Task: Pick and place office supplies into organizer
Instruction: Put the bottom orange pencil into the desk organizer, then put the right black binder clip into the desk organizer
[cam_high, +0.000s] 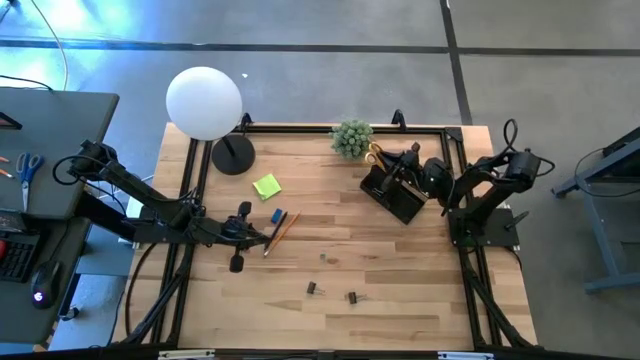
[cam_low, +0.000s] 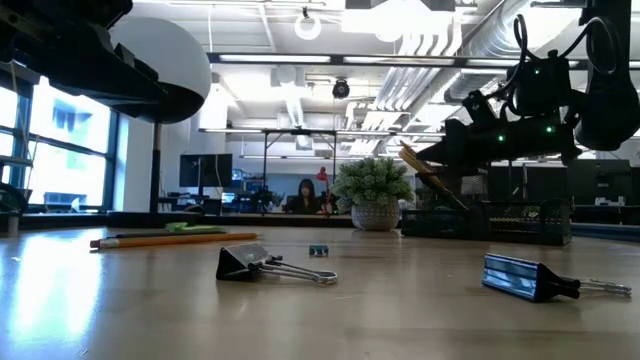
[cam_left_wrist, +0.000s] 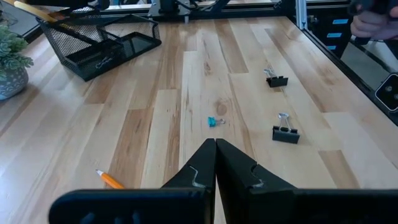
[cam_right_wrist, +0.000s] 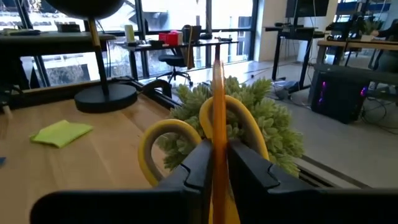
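Observation:
The black mesh organizer (cam_high: 395, 195) stands at the far right of the table, with the yellow-handled scissors (cam_right_wrist: 161, 134) standing in it. My right gripper (cam_right_wrist: 217, 155) hovers over the organizer, shut on an orange pencil (cam_right_wrist: 217, 93). My left gripper (cam_high: 262, 238) is shut and holds nothing, left of centre beside two pencils (cam_high: 282, 226) that lie flat. A lime-green sticky-note pad (cam_high: 266, 186) and a small blue block (cam_high: 277, 215) lie beyond them. Two dark binder clips (cam_high: 311, 288) (cam_high: 352, 297) rest near the front, and a tiny blue clip (cam_left_wrist: 214, 122) lies mid-table. My right gripper pinches the orange pencil's shaft (cam_right_wrist: 217, 134) between its two fingers. The fingers come in level and lie across the pencil. The pencil stands upright in front of the scissors' handles; its lower end is hidden below the fingers.
A lamp with a white globe (cam_high: 205, 103) and a round black base (cam_high: 232, 155) stands at the far left. A small green potted plant (cam_high: 352, 138) sits just behind the organizer. Black frame rails (cam_high: 300, 128) border the table.

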